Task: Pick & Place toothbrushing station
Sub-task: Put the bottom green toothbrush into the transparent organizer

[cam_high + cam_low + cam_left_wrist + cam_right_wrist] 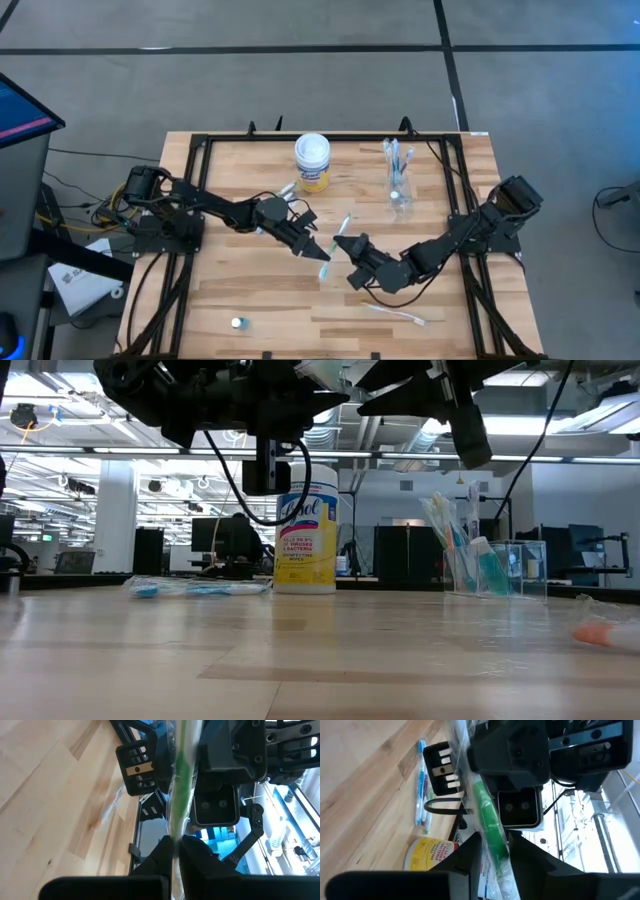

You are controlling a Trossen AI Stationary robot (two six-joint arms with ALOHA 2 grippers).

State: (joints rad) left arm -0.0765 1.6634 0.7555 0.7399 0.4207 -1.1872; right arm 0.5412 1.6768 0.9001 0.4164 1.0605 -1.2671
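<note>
Wooden bench, open office hall behind.
Left tool clamped on green toothbrush mid-bench, right still closing around it; canister, cup behind.

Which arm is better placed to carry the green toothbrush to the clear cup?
Probably the right. The left gripper pinches the green toothbrush mid-table, the right is still closing around it, but the clear cup stands on the right arm's side.

Small round object near the table's front edge: unidentifiable.
</note>
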